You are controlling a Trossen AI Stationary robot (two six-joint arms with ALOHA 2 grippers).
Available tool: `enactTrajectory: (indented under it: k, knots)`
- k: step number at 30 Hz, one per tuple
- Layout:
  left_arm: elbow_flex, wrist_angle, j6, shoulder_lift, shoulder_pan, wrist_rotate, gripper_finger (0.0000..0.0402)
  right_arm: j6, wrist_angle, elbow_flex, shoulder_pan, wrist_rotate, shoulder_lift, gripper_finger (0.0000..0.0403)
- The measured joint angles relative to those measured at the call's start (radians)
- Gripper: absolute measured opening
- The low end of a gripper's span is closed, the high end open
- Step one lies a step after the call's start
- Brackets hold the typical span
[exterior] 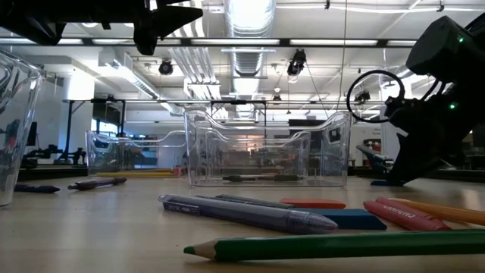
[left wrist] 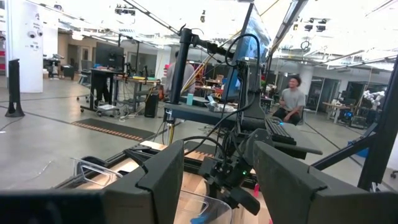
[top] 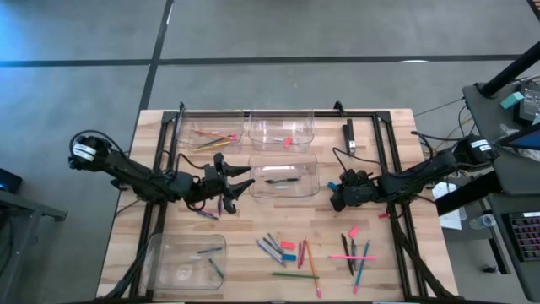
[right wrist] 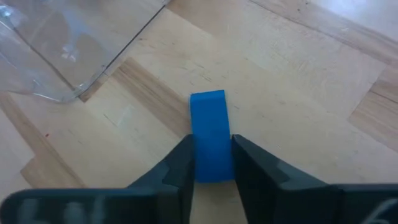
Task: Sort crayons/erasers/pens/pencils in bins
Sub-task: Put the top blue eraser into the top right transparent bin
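My right gripper stands to the right of the middle bin and is shut on a light blue eraser. In the right wrist view, that bin's clear corner shows beyond the eraser. My left gripper is open and empty, raised at the middle bin's left side. This bin holds a dark pen. The far-left bin holds pencils, the far-middle bin a pink eraser, and the near-left bin crayons. My right gripper pinches the light blue eraser between its two fingers, which are on the block's long sides at its near end. The block points forward along the fingers, and its far end sticks out beyond the tips. Whether it is clear of the wood I cannot tell.
Loose crayons, pens and pencils lie near the table's near edge. Purple pens lie below my left gripper. A black oblong block sits at the far right. A pink eraser lies near the right cluster. Dark frame rails run along both sides.
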Motion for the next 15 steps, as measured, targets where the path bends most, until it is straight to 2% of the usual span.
enactTrajectory:
  k: [5,15]
  knots:
    - [0.0,-0.003,0.0,0.0,0.0,0.0,0.0178,-0.003,-0.002,0.0,0.0,0.0,-0.008,0.0058]
    - [0.0,-0.005,0.0,0.0,0.0,0.0,0.0178,-0.026,-0.003,0.0,0.0,-0.001,-0.092,0.005]
